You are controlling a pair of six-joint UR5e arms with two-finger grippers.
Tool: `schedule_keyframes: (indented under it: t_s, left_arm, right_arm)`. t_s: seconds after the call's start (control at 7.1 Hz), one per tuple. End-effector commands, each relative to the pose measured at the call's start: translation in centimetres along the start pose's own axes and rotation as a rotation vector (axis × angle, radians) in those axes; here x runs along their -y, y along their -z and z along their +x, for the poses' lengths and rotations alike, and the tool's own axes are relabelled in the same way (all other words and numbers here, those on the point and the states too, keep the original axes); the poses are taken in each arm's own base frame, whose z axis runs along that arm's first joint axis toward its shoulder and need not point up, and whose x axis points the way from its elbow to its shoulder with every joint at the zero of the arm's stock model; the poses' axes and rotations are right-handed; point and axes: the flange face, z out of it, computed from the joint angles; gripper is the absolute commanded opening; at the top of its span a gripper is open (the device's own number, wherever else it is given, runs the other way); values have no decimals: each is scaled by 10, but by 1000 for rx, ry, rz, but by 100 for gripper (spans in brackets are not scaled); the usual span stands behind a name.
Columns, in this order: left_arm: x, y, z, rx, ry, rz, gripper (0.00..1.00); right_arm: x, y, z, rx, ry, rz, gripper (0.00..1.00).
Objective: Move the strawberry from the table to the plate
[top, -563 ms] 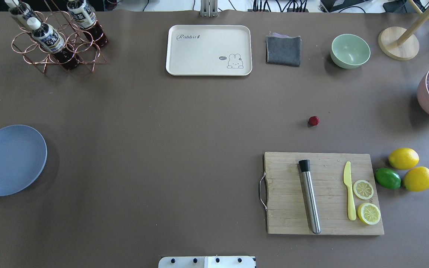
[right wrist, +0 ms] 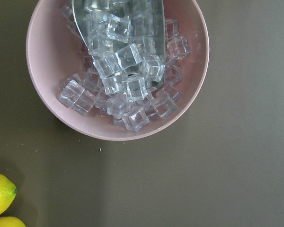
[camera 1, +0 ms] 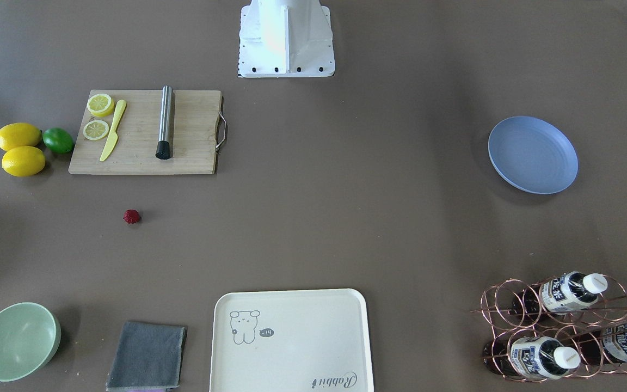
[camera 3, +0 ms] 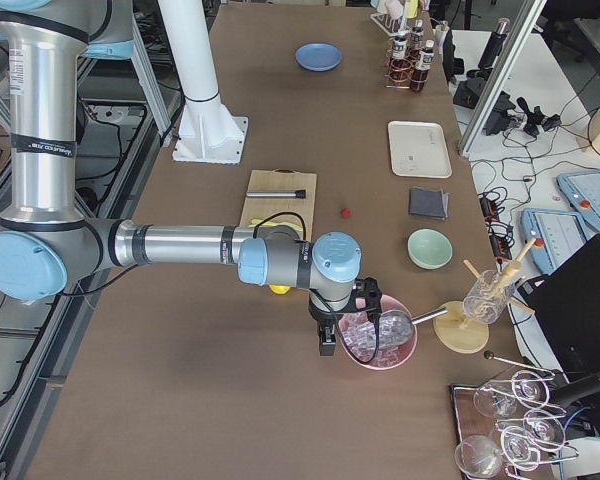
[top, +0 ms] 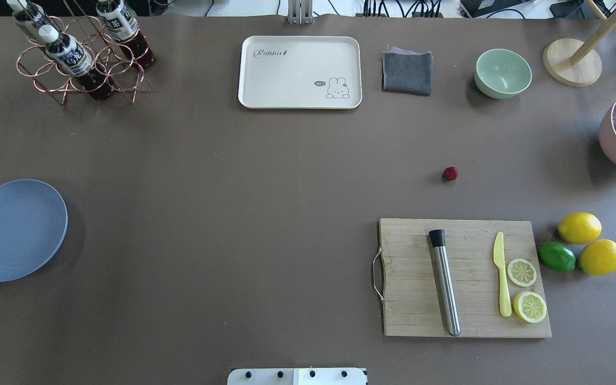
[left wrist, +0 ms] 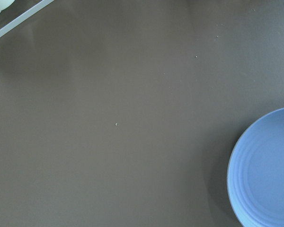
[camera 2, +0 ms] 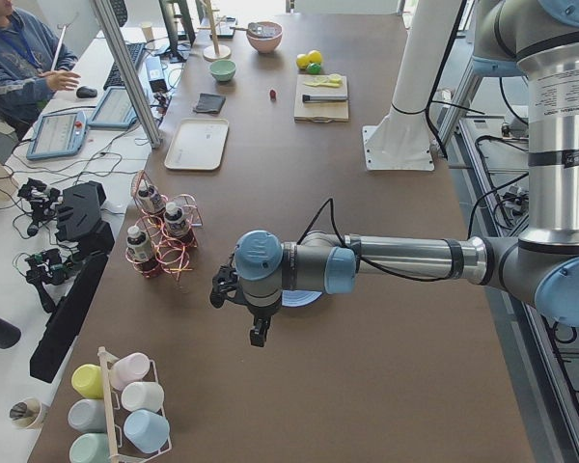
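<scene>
Even, bright overhead light. Soft shadows beside plate [top: 16, 230] and bowl [top: 502, 73]. Glints on ice [right wrist: 128, 71]. Bench [top: 233, 214] matte. Views sharp.

Cutting board [top: 409, 299] — knife [top: 501, 278], cream tray [top: 286, 80], green bowl [top: 502, 73], grey cloth [top: 407, 72]

**Where things lie**

In the overhead view the small dark red strawberry [top: 450, 173] lies on the grey-brown tabletop [top: 233, 214] right of centre, above the wooden cutting board [top: 409, 299]. The round blue plate [top: 14, 230] sits at the left edge, well apart from it.
</scene>
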Motion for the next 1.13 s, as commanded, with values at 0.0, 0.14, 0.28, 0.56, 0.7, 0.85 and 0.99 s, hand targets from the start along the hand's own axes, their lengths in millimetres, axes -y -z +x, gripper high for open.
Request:
schedule_keyframes:
  t_s: [0.0, 0.14, 0.28, 0.56, 0.7, 0.85, 0.99]
  left_arm:
    - [0, 2, 2, 1, -6, 5, 100]
    - [0, 2, 2, 0, -7, 4, 100]
    - [0, 2, 2, -1, -5, 6, 100]
    - [4, 4, 4, 0, -12, 10, 100]
    - [6, 6, 6, -4, -14, 15, 100]
    - [8, 9, 10, -3, -22, 21, 100]
    - [10, 11, 11, -1, -25, 24, 100]
  right_arm:
    - [-1, 0, 0, 0, 0, -1, 100]
    - [-1, 0, 0, 0, 0, 0, 100]
    - [-1, -1, 1, 0, -2, -2, 100]
    - [-1, -1, 1, 0, -2, -2, 100]
    - [-1, -1, 1, 0, -2, -2, 100]
    - [-1, -1, 1, 0, -2, -2, 100]
    - [-2, -1, 1, 0, -1, -3, 100]
